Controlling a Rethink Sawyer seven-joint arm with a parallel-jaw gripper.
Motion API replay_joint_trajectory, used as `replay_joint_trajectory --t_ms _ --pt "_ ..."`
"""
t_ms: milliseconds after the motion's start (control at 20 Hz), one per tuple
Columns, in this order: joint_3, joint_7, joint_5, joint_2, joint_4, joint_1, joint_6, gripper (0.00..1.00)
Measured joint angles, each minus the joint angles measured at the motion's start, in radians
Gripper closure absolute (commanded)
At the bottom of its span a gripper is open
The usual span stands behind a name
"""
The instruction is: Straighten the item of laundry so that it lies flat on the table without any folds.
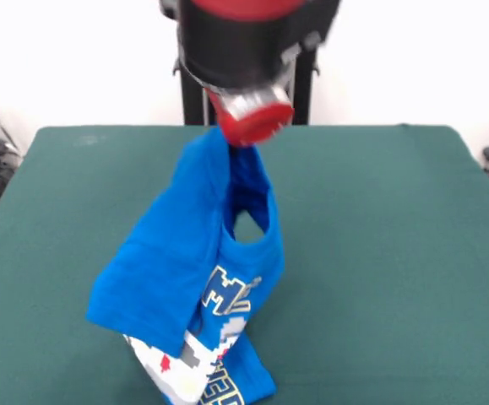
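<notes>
Nearest the camera, at the bottom of the front view, the lowest part of one small bright blue T-shirt hangs bunched. Its white-grey pixel print and block lettering are crumpled and partly folded over themselves. Whether that bottom edge touches the worktop or hangs just above it cannot be told, because the picture cuts it off.

Moving farther back, the T-shirt rises in a narrow, twisted column. One flap, probably a sleeve or side panel, droops outward on the picture's left. An opening, likely the neck or a sleeve hole, gapes in the upper middle. The garment's long axis runs nearly upright, leaning slightly toward the picture's right at the top.

At the top of that column the cloth meets the single gripper, a red-tipped end on a black and red arm coming down from above. The gripper appears to be closed on a pinch of the T-shirt's upper edge, since the cloth hangs from that point. The T-shirt therefore lies directly below the gripper and slightly toward the camera.

Behind everything, the dark green worktop stretches wide to a pale wall, with the black pedestal at the far side.

Count: one T-shirt, one gripper, one worktop. The T-shirt is far from flat.
</notes>
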Motion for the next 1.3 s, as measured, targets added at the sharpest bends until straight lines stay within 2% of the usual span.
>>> replay_joint_trajectory --t_ms 250,350,650,750,800,950,1050,1300 --pt "0.051 0.000 -0.043 0.024 -0.202 -0.021 0.161 1.00" --pt "0.120 0.000 -0.096 0.035 -0.321 -0.039 0.253 1.00" --pt "0.305 0.000 -0.253 0.029 -0.470 -0.081 0.324 1.00" --pt "0.359 0.000 -0.296 0.028 -0.496 -0.093 0.312 1.00" --pt "0.422 0.000 -0.342 0.028 -0.520 -0.107 0.281 1.00" --pt "0.472 0.000 -0.374 0.029 -0.534 -0.117 0.239 1.00" --pt "0.534 0.000 -0.402 0.032 -0.541 -0.132 0.141 1.00" --pt "0.572 0.000 -0.386 0.042 -0.541 -0.133 -0.048 1.00"
